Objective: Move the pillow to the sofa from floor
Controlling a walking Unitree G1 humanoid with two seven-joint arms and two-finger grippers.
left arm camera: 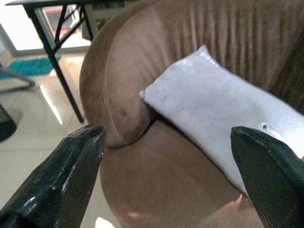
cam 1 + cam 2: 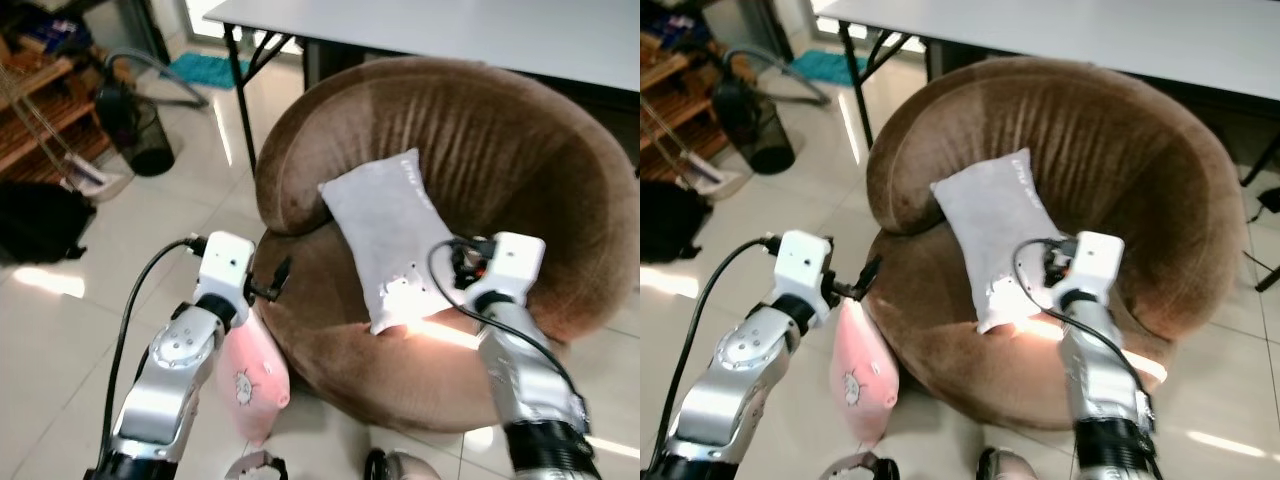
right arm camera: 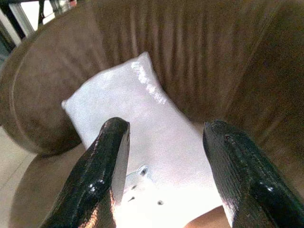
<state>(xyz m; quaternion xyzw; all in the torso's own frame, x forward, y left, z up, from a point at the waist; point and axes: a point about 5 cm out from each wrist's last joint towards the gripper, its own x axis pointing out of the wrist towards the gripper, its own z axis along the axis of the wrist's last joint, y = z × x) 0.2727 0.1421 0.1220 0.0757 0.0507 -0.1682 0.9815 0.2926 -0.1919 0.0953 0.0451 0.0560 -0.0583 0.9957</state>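
Lying on the seat of the brown sofa [image 2: 470,150], the grey pillow [image 2: 385,235] is leaning back against the ribbed backrest, one corner tucked beside the sofa's rolled arm. A second, pink pillow [image 2: 250,375] is standing on the tiled floor [image 2: 60,330], pressed against the sofa's front edge just under the left arm.

The right gripper [image 3: 166,166] is hovering just over the near end of the grey pillow, fingers apart and closed on nothing. The left gripper [image 1: 168,166] is pointing at the seat beside the sofa's arm, fingers wide apart, also empty.

Judging by their slack, dented surfaces, both pillows are appearing soft and light, and would likely be sagging if lifted by one corner. The cloth is looking matte rather than slippery; pinching a fold of fabric near an edge or corner seems the soundest hold. The pink pillow's upper edge, nearest the left gripper, looks the easiest place to take it.

Bright glare is washing out the grey pillow's near end, so the small marks there cannot be made out. The pink pillow's upper part is being covered by the left forearm.
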